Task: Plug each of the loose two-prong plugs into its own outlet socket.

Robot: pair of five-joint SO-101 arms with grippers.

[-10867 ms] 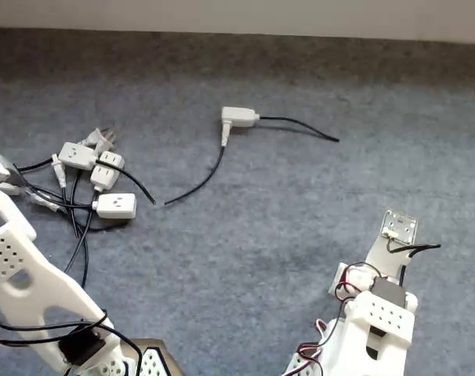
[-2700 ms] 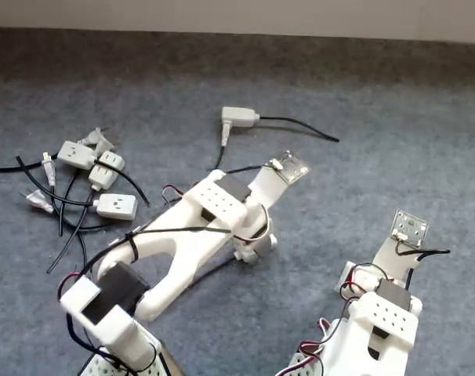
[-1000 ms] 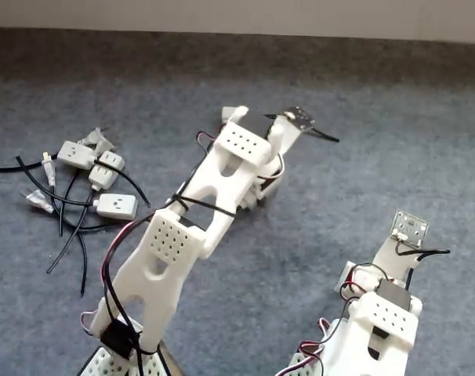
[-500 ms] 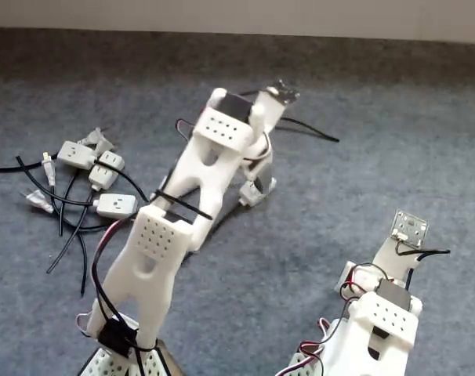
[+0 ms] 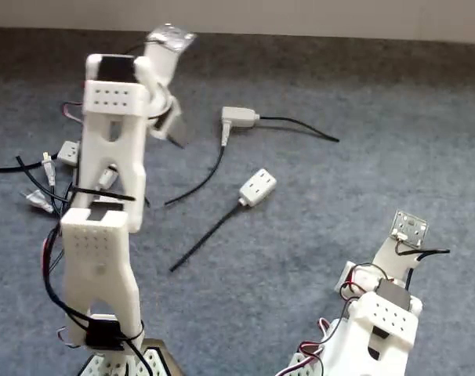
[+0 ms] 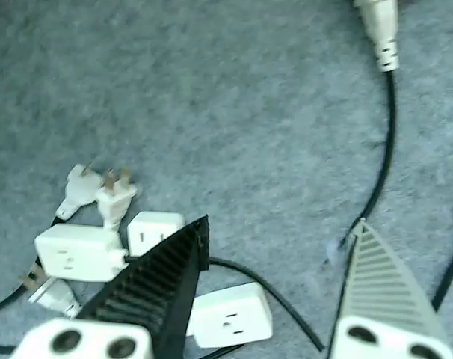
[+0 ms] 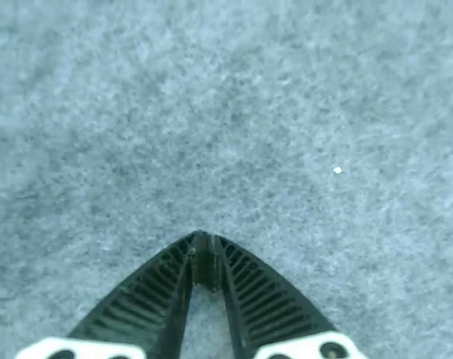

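White plastic two-prong plugs on thin black cords are lying tangled with a cluster of white outlet sockets at the left of the grey carpet. Another white socket block is lying apart mid-carpet, near an angled white plug. Each plug is probably going to handle as light and rigid, with its springy cord tugging it askew, so gripping across the flat body behind the prongs is looking wisest. Left gripper is hanging above the tangle with its jaws spread wide, holding and touching nothing. Right gripper is sitting over bare carpet, jaws pressed together, empty.
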